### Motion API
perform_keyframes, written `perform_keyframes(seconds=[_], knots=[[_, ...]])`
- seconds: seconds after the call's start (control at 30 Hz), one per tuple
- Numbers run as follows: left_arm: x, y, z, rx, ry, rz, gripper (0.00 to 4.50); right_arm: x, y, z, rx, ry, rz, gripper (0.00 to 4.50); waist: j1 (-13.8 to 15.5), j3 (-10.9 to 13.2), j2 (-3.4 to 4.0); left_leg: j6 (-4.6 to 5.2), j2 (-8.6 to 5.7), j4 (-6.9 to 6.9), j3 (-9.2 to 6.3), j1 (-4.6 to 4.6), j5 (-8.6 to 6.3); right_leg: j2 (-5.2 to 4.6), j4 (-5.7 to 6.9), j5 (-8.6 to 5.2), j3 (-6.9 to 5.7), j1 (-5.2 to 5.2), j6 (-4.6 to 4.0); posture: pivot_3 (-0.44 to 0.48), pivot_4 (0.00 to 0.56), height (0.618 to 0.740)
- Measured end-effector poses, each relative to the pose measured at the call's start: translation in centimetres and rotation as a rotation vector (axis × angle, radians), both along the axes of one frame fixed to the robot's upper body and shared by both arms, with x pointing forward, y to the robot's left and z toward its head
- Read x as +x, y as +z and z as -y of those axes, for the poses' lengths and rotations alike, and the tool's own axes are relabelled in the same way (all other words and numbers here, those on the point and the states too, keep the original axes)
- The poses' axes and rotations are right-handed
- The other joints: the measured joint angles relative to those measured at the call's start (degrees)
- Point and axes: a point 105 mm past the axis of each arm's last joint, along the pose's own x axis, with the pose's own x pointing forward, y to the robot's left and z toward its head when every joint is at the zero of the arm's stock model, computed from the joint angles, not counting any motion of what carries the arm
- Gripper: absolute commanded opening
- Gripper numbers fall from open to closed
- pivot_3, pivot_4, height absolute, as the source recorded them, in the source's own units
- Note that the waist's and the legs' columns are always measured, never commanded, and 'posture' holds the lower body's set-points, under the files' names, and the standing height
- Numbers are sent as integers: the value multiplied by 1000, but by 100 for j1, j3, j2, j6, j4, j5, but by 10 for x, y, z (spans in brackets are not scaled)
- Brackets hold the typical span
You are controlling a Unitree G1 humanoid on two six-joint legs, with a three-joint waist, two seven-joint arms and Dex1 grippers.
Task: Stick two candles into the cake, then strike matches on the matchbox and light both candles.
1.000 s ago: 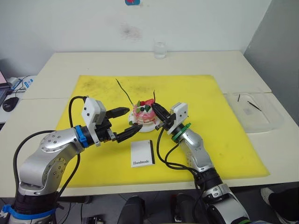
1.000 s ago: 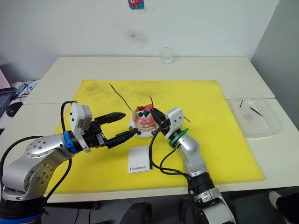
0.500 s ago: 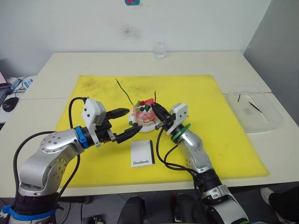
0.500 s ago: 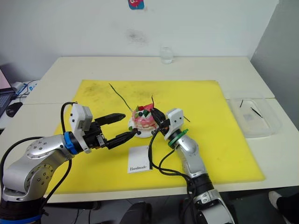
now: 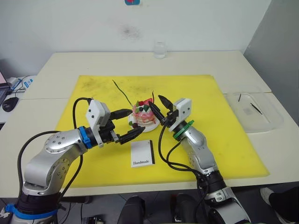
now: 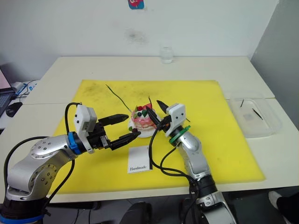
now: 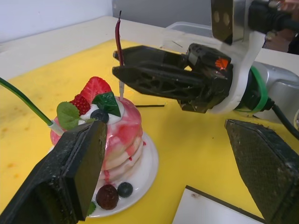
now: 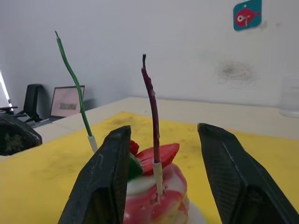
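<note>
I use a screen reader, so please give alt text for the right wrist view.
A green candle and a dark red candle stand unlit in a pink-and-white cake, framed by the open right tool.

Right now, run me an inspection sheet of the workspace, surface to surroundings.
Surface: yellow mat on pale tables.
Job's things: cake on its plate mid-mat; green candle and dark red candle both stand in it, unlit. Matchbox lies flat on the mat, nearer the robot than the cake.
Clutter: clear tray off the mat's right edge, with thin dark sticks inside; glass jar at the far table edge.
Grippers: left pincer open, beside the cake; right pincer open, empty, close to the red candle.
Cables: black leads loop along both forearms.
Surroundings: white wall, laptop at far left.
</note>
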Motion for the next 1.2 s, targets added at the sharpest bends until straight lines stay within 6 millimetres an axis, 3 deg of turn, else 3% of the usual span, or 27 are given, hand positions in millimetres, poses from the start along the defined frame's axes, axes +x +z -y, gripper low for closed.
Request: perform_keyframes(seconds=[0.23,0.3,0.4,0.5,0.6,0.67,0.83,1.2], knots=[[2,0,-5,-11,28,-35,4500,-15,5,20,-106,19,25,2348,1,0,0,0,0,0,-1,-1,0,-1,-2,-1,-2,0,2,0,150,740],[-2,-2,-17,-23,52,-147,4500,-27,3,32,-191,75,11,2348,-2,0,0,1,1,-2,-3,-2,0,-1,-3,-2,-5,-1,2,0,150,740],[-15,-14,-52,-17,116,-427,4500,-47,-8,59,-373,143,-27,2348,-8,1,1,2,0,-7,-4,0,-1,-1,-6,-7,-13,-1,1,0,150,740],[-32,-23,-65,-95,90,-679,4500,-60,-8,63,-435,225,-51,1793,-16,3,4,2,3,-7,-11,4,-1,0,0,-10,-20,-1,-3,0,150,740],[-41,-35,-71,-159,88,-853,4500,-69,-7,62,-466,295,-73,770,-15,3,2,2,3,-5,-20,4,-1,0,1,-10,-28,1,-4,0,150,740],[-40,-42,-69,-209,86,-919,4500,-74,-16,59,-548,352,-111,33,-11,3,4,2,-3,-3,-17,4,-1,-4,0,-9,-25,4,-3,0,150,740],[-27,-59,-49,-327,67,-1011,4500,-75,-27,45,-656,408,-160,8,5,2,-11,1,-3,1,-19,-7,0,-6,-4,-7,-23,0,0,0,150,740],[-22,-64,-31,-322,62,-1061,4500,-70,-43,37,-763,409,-245,8,11,1,-13,0,-8,1,-18,-5,0,-13,-4,-7,-20,2,-1,0,150,740]])
